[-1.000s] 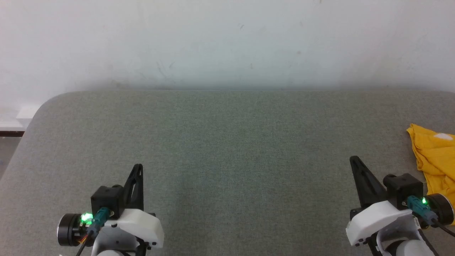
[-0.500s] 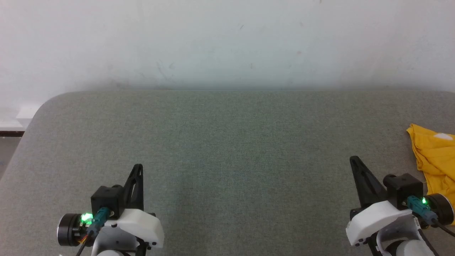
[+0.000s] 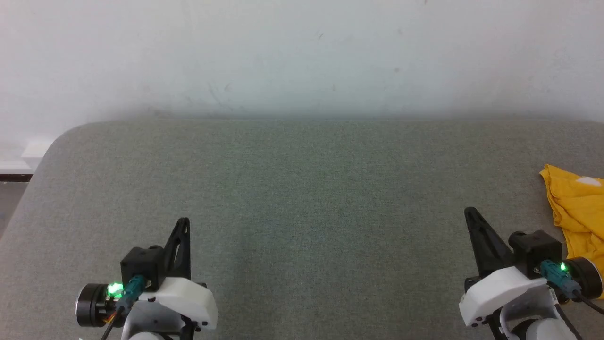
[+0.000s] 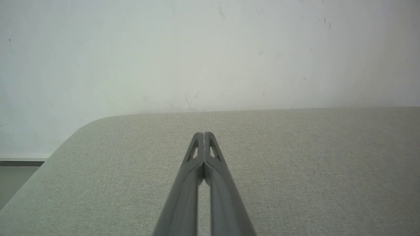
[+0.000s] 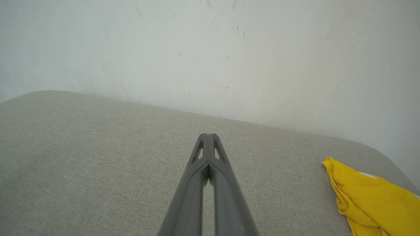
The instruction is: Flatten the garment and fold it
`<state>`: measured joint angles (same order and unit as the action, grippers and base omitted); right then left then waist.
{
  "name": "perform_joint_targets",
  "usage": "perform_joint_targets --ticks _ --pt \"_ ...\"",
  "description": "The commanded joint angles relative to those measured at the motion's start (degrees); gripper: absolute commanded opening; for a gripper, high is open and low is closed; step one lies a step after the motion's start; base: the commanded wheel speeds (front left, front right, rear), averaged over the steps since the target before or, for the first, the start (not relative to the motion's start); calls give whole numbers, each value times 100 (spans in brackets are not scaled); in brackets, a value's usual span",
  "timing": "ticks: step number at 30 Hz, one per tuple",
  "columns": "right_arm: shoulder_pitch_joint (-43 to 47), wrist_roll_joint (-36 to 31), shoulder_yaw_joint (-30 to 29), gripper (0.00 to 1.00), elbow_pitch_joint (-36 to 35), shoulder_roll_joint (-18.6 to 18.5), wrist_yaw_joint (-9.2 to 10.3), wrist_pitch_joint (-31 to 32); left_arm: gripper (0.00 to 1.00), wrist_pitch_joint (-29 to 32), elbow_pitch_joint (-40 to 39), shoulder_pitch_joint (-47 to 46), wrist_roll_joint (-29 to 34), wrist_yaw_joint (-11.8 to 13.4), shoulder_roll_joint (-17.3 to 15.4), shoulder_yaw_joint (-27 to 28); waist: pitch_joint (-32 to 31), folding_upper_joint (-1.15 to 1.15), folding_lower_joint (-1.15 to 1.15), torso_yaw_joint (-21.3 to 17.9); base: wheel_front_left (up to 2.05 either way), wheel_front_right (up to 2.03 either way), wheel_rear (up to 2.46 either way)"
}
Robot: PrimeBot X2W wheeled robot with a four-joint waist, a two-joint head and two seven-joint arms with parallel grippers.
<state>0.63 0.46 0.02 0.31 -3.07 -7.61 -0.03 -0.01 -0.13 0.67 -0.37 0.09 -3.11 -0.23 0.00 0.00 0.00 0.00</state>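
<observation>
The garment (image 3: 578, 208) is a bright yellow cloth with a white patch, bunched at the far right edge of the grey table and cut off by the head view's border. The right wrist view has the garment (image 5: 374, 200) at its lower right. My right gripper (image 3: 469, 212) hovers well above the table just left of the cloth, shut and holding nothing, its fingertips pressed together (image 5: 207, 136). At the lower left my left gripper (image 3: 184, 222) is likewise shut and empty, tips touching (image 4: 203, 134), far from the garment.
The grey fabric-covered table (image 3: 302, 189) runs back to a pale wall (image 3: 302, 56). Its rounded far-left corner (image 3: 71, 134) drops off to the floor.
</observation>
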Motion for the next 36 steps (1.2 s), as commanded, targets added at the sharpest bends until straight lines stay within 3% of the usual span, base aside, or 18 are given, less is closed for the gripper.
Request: perform_joint_targets --ticks 1,36 --pt "-63 -46 -2 0 -31 19 12 3 0 1 13 -67 37 -9 24 23 0 0 0 0 0 0 0" --pt "-63 -46 -2 0 -31 19 12 3 0 1 13 -67 37 -9 24 23 0 0 0 0 0 0 0"
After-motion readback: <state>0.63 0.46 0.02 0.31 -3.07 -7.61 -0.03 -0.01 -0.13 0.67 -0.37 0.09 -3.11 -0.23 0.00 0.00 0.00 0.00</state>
